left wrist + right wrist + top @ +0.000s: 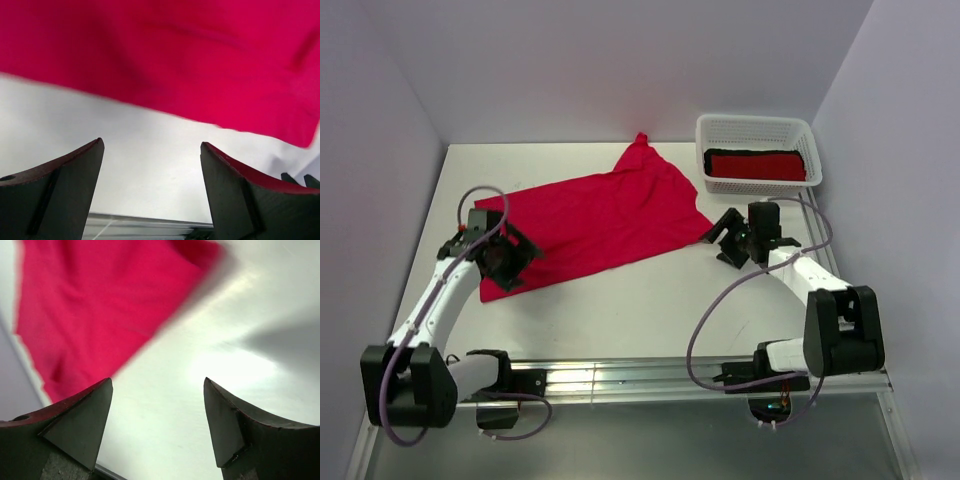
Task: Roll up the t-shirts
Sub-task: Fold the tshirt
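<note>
Cloth first: one bright crimson short-sleeved t-shirt (595, 220) sprawls creased and askew on the white worktop (640, 310), from centre towards 10 o'clock. The left hand (505, 258) sits at 9 o'clock over its corner and the right hand (728, 240) at 3 o'clock just beside its edge, both spread apart, holding nothing. Rolled this crooked, it would likely come out lopsided and slack. I count three tees: this one, plus a deep red roll (755, 167) and a black roll (750, 152) in one white mesh basket (757, 125) at 1 o'clock.

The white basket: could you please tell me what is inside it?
A red rolled t-shirt, and a black bundle showing only along its far edge; the basket floor is bare behind them.
</note>
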Controlling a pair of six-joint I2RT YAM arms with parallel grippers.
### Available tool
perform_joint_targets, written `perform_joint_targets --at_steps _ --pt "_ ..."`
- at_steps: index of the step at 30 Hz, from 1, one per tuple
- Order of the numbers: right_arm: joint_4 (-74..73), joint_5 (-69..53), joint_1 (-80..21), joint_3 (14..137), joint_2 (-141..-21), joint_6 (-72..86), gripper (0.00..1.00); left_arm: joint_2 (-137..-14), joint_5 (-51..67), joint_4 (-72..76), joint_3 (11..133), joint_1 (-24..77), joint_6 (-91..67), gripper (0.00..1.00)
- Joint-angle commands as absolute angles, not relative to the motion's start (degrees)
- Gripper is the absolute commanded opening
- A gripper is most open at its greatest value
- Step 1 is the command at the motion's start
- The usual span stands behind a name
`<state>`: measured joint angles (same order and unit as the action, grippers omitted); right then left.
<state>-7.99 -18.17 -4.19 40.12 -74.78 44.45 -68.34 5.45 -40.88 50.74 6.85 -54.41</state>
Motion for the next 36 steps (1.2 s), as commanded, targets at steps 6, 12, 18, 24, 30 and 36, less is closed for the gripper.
perform_joint_targets --at_steps 6,12,18,24,30,36 --pt "3.7 -13.6 -3.4 38.9 -83.8 48.1 0.81 -59.5 13.2 -44.6 35.9 -7.3 -50.5 0.84" --pt "9.8 -11.6 -3.5 39.5 -90.4 50.2 0.78 -59.8 13.4 -45.0 36.1 -14.2 -48.2 0.84" --pt "15.1 -9.1 -3.4 38.6 -93.0 53.3 0.67 -61.7 13.7 -41.1 35.9 -20.2 -50.3 0.83" --pt "14.1 -5.3 -3.3 40.1 -92.9 56.2 0.51 -65.4 10.0 -37.0 35.9 -20.7 -54.1 0.8" --pt "13.2 -5.2 -3.4 43.1 -94.8 55.6 0.31 -69.3 6.2 -33.7 34.5 -20.7 -57.3 0.74" --pt "11.7 -5.8 -3.4 44.6 -95.4 54.1 0.0 -74.3 1.9 -29.5 33.7 -20.7 -59.2 0.58"
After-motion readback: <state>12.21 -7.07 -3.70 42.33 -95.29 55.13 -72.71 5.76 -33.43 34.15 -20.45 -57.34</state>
